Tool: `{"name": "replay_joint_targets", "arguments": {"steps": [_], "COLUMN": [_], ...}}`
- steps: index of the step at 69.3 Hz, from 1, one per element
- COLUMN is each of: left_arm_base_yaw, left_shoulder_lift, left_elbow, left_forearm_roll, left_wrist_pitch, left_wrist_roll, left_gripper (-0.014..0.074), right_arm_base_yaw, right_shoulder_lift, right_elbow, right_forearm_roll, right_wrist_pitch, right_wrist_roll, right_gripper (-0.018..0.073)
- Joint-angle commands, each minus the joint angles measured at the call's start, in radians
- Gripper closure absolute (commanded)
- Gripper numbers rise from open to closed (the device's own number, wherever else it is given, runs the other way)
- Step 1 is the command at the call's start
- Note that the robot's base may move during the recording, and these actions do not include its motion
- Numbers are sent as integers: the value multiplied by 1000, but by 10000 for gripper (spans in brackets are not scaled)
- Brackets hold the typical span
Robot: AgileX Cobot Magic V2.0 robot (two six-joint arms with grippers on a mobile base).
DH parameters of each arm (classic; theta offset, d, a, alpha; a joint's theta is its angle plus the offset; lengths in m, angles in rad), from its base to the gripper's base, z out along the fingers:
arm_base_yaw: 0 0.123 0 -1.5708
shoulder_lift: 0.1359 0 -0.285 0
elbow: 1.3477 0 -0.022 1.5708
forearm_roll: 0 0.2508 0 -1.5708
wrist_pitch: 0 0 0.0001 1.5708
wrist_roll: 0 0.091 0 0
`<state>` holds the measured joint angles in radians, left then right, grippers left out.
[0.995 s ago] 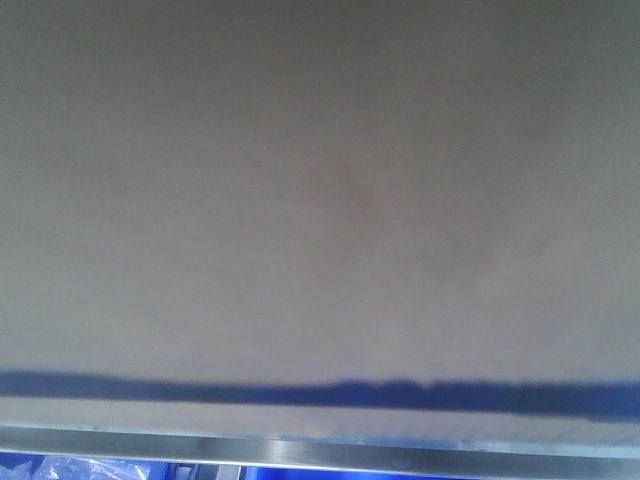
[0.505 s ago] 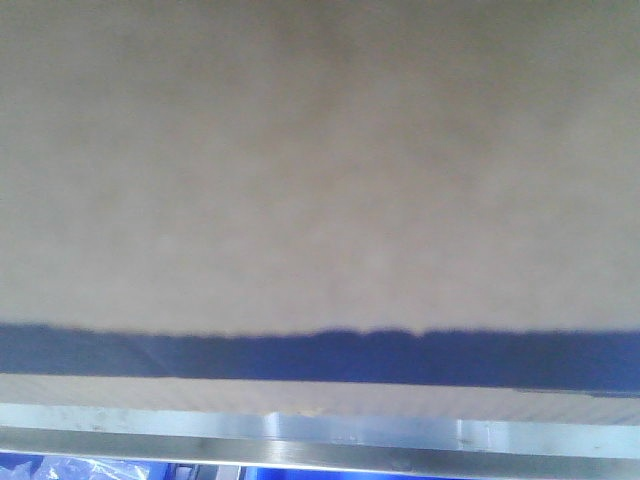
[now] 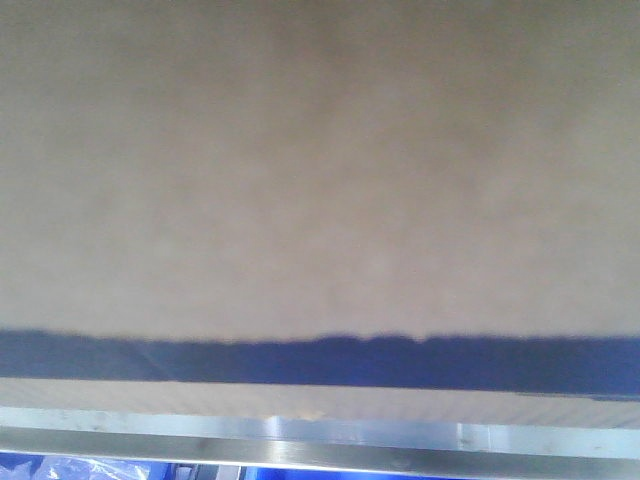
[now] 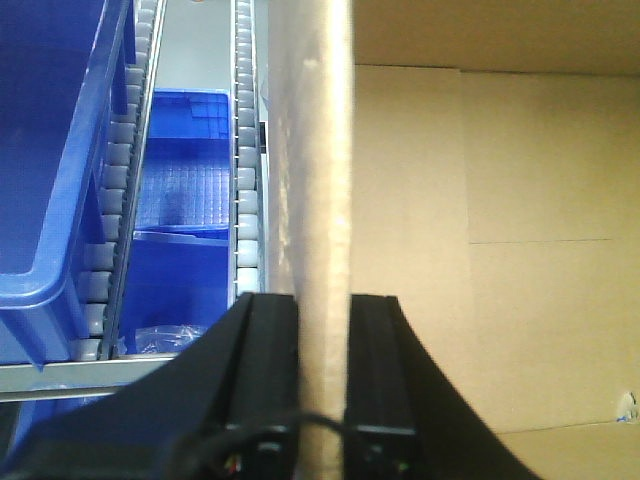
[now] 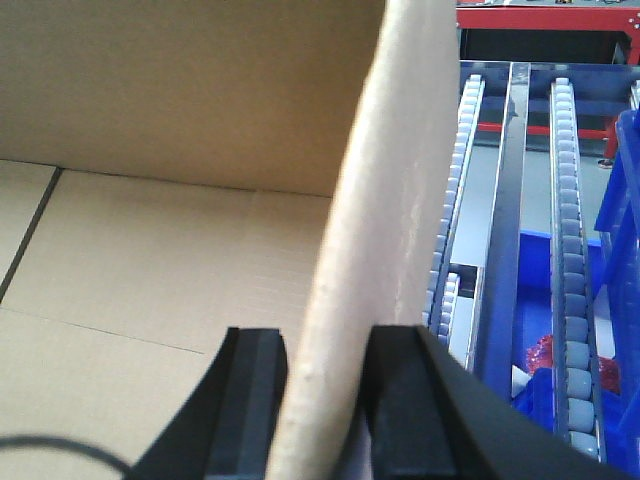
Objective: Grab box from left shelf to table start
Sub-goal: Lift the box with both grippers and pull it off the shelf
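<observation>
Front cam is nearly all box (image 3: 320,170): flat tan corrugated cardboard, matte, blurry this close, w/ a dark band (image 3: 320,362) printed across its lower part, top edge a bit ragged. Right under it runs the left shelf (image 3: 320,445), a straight brushed silver-grey metal ledge, wider than the view. Box sits at the ledge; can't tell if it's touching.

Left gripper (image 4: 322,310): black, angular, flat-faced jaws, one on each side of the box's side wall, pinching the thin board from its top edge. Inside the box is plain smooth board w/ faint crease lines. Outside that wall are glossy blue plastic bins (image 4: 60,150), one w/ a fine grid texture, and grey roller tracks (image 4: 245,150) of small round wheels.

Right gripper (image 5: 325,345): same black jaws clamped on the opposite wall, which looks slightly bowed, rough along its cut edge. Beyond it there are more rollers and a red frame (image 5: 545,15).
</observation>
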<state>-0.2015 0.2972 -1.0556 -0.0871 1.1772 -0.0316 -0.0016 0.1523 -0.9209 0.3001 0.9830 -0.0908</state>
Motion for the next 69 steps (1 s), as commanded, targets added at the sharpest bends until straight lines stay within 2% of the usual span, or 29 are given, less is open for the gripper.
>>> {"name": "replay_joint_targets", "arguments": {"steps": [1,69], "left_arm_base_yaw": [0,-2], "left_shoulder_lift": [13,13], "left_elbow": [-36,-35], "left_forearm_roll": [29,31], "left_wrist_pitch": [-161,-161], "left_wrist_roll": [0,0], "left_gripper": [690,697], "right_arm_base_yaw": [-2,-2], "right_shoulder_lift": [16,16], "right_elbow": [-30,-30], "right_forearm_roll": [-35,-35], "right_wrist_pitch": [-156,-157], "right_wrist_roll": [-21,-21], "right_gripper": [503,503]}}
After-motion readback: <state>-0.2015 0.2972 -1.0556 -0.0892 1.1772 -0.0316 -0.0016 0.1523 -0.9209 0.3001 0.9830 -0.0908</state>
